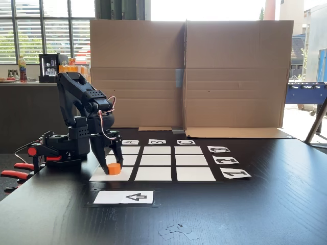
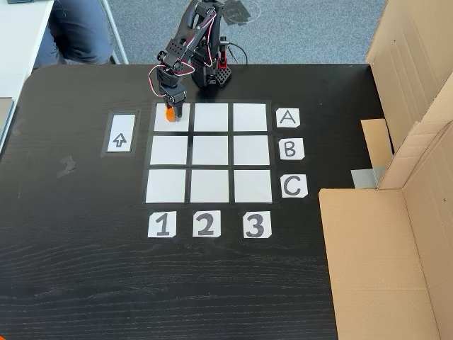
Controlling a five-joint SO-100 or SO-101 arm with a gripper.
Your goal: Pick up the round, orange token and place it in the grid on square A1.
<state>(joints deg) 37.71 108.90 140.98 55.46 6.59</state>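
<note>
Dark wood-grain table [image 1: 255,214] filled both fixed views, with daylight from windows behind it in the lower, front-on one. Nearest that camera lay a white card with a black arrow [image 1: 124,197], well back from the table's front edge. Just beyond it sat the grid [image 1: 168,161], nine white paper cells in three rows of three, separated by thin black gaps. Small white number cards [image 1: 226,160] ran along its right side and letter cards [image 1: 157,141] along its far side in this view. From above, the letters A, B and C lined the grid's right side and 1, 2 and 3 its bottom. Square A1 [image 2: 164,113] was the top-left cell from above, and the nearest left cell from the front. The token [image 1: 114,168], a small orange cylinder, stood on that square. The black gripper [image 1: 113,166] pointed down at it, one finger on each side, jaws around the token; whether they were pressing it could not be told. The arm's base [image 1: 64,148], with orange clamps, stood at the table's left edge in the front view. Farthest back, large brown cardboard sheets [image 1: 189,71] stood upright as a wall along the table's far edge. A seated person's legs [image 2: 78,28] showed beyond the table's top edge in the view from above.
</note>
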